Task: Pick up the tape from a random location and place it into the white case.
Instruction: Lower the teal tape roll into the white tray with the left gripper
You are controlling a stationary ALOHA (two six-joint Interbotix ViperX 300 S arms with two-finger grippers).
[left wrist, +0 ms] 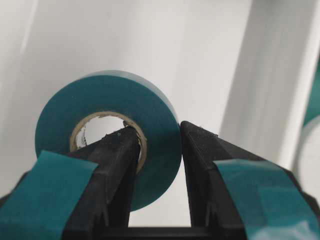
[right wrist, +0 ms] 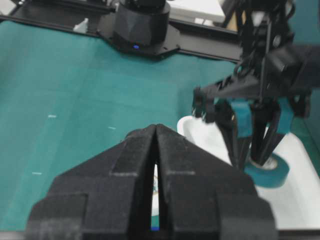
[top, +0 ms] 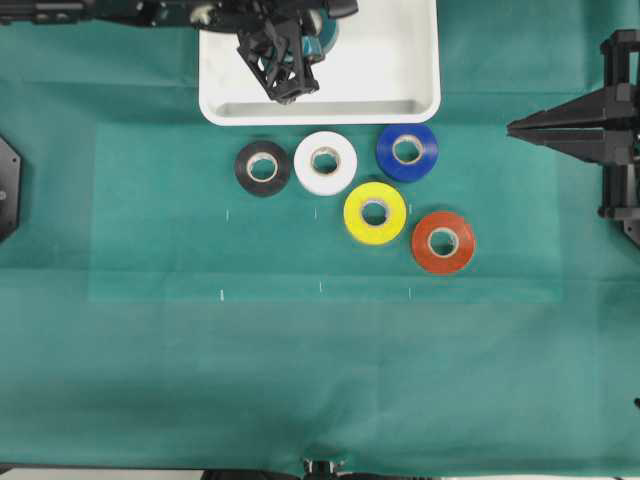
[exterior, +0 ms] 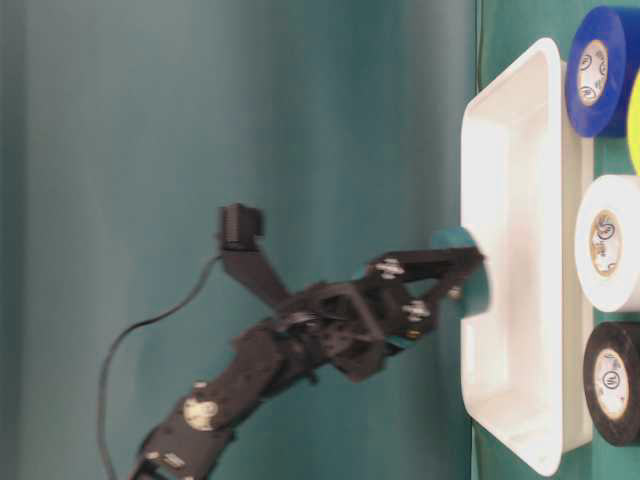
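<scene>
Left fingers [left wrist: 120, 165] clamp tape [left wrist: 107, 135] over white case [top: 400, 60] | right fingers [right wrist: 155, 150] closed | green cloth [top: 300, 380] covers table

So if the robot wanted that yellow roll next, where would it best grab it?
Probably across its ring wall, coming straight down from above. The yellow roll lies flat on the green cloth with its core hole facing up, so one finger could drop into the hole and the other outside. That is how the left hand grips the teal roll. The red roll sits close, so the far side looks freer.
</scene>
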